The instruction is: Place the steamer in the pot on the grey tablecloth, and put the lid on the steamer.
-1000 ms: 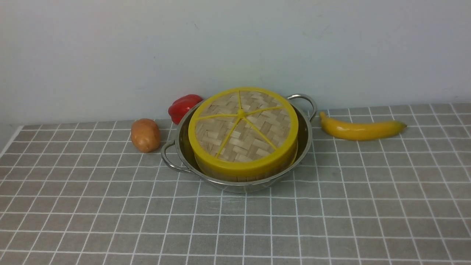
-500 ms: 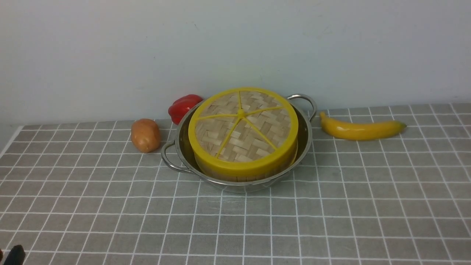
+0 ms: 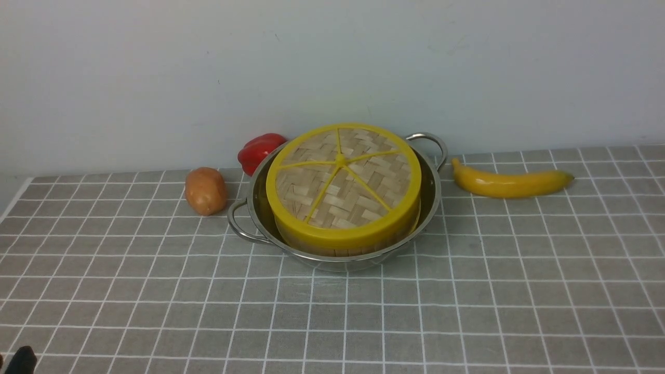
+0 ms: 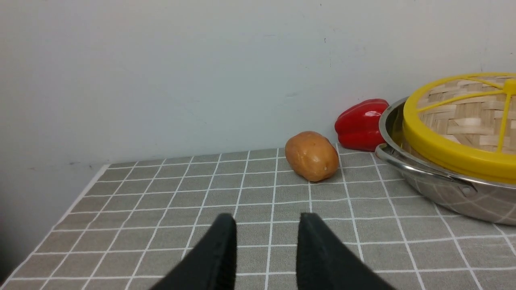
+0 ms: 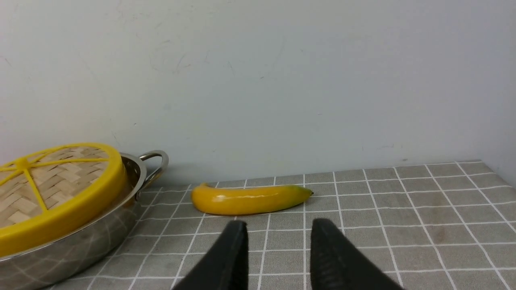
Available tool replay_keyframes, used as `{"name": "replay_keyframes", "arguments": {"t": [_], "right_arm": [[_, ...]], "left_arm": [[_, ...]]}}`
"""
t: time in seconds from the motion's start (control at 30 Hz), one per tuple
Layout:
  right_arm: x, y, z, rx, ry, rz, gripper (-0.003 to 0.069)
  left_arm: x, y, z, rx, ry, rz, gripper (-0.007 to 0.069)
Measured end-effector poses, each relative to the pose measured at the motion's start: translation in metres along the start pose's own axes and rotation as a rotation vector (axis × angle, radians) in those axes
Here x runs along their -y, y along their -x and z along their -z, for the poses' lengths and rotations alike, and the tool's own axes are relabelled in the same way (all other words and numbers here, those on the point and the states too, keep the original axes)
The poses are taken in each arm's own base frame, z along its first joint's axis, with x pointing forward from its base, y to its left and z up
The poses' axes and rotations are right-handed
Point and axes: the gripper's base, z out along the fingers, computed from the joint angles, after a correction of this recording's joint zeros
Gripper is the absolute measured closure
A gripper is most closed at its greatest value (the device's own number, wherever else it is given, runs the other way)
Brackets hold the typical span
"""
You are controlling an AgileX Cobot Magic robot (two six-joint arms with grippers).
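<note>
- I see the pot (image 3: 433,200), wide, shallow, mirror-bright steel with two loop handles, sitting on the grey tablecloth (image 3: 332,311) with its thin white grid of small squares.
- The steamer (image 3: 363,248) stands inside the pot; only a strip of its bamboo wall shows under the lid.
- The lid (image 3: 343,182), a flat woven-bamboo disc with a thick yellow rim and five yellow spokes, rests on the steamer.
- A smooth tan potato (image 3: 205,190) lies just left of the pot; a glossy red pepper (image 3: 258,150) sits behind it by the wall.
- A long yellow banana (image 3: 511,182) lies right of the pot.
- My left gripper (image 4: 264,241) hangs over bare cloth at the near left, its black tapered jaws parted, gripping nothing.
- My right gripper (image 5: 278,247) hangs likewise near the banana, jaws apart and empty.
</note>
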Motion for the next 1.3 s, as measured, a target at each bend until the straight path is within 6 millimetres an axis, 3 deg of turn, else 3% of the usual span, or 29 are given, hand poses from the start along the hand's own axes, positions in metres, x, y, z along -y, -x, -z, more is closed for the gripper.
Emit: {"name": "replay_keyframes", "arguments": {"t": [1.3], "right_arm": [[0.0, -0.0001, 0.0, 0.0, 0.0, -0.003, 0.0419]], "left_arm": [[0.0, 0.0, 0.0, 0.0, 0.0, 0.0, 0.0382]]}}
